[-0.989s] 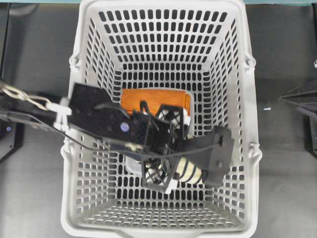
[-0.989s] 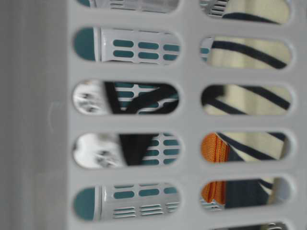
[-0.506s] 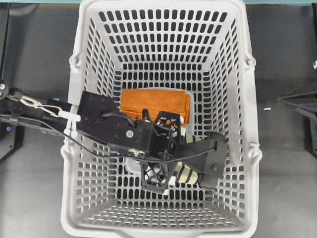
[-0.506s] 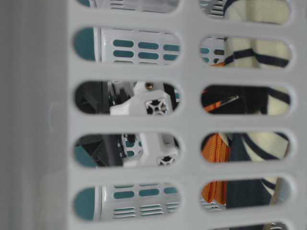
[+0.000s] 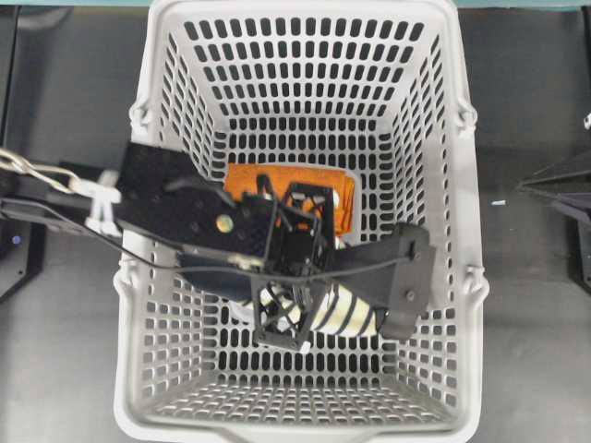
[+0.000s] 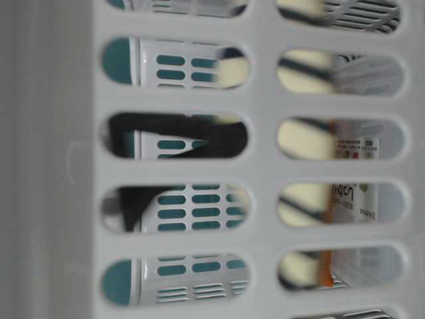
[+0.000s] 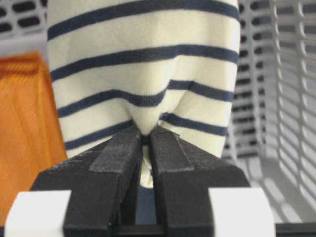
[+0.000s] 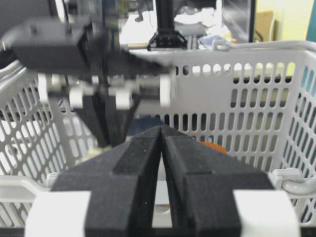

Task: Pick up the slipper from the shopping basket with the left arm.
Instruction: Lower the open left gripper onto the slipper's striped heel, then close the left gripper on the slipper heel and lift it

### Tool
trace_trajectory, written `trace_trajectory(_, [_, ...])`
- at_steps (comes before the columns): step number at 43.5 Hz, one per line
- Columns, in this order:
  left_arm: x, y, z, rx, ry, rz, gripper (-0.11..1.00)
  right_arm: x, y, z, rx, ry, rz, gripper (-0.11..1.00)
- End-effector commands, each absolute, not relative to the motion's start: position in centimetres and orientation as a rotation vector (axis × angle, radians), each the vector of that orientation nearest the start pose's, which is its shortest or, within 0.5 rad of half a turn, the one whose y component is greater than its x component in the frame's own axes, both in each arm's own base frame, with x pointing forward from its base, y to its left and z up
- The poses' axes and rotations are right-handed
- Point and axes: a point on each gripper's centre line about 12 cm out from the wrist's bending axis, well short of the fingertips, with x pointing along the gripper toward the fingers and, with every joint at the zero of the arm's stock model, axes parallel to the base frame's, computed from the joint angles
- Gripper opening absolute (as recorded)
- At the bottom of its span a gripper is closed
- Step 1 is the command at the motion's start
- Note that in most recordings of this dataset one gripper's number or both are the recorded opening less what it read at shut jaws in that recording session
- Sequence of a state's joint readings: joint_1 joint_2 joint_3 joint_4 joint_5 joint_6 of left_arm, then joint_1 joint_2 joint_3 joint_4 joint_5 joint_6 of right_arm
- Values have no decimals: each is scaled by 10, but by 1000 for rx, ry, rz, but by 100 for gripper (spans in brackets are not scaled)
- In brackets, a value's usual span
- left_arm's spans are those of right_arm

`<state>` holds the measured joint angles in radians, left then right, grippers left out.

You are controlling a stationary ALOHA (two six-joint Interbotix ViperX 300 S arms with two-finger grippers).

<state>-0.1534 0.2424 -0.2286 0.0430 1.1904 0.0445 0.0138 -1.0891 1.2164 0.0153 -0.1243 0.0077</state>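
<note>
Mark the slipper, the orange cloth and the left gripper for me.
slipper (image 7: 148, 74), left wrist view, on the striped cream upper.
orange cloth (image 7: 24, 138), left wrist view, on its bare face.
left gripper (image 7: 145, 138), left wrist view, where the fingertips pinch the fabric.

In the overhead view the left arm covers most of the slipper, leaving a striped stretch bare toward the shopping basket's right wall and a navy part bare on the left; how the slipper sits on the floor cannot be told. The orange cloth is half hidden under the same arm. The basket's near rim is cut off by the bottom edge. From table level the basket wall fills the picture; the cream shapes behind its slots are smeared, and a small printed label there is too blurred to read. The left wrist view crops the slipper's top.
</note>
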Motion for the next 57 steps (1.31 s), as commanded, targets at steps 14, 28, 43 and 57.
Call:
trace_trajectory(14, [460, -56, 410, 143, 1059, -107, 4, 178, 2, 285, 31, -11, 11, 0])
trace_trajectory(28, [463, -47, 417, 133, 1103, -88, 4, 176, 2, 286, 31, -20, 13, 0])
trace_trajectory(43, [465, -44, 414, 125, 1108, -79, 4, 175, 2, 285, 31, -12, 13, 0])
trace_trajectory(57, [470, -45, 404, 101, 1129, -64, 4, 174, 2, 284, 29, -11, 13, 0])
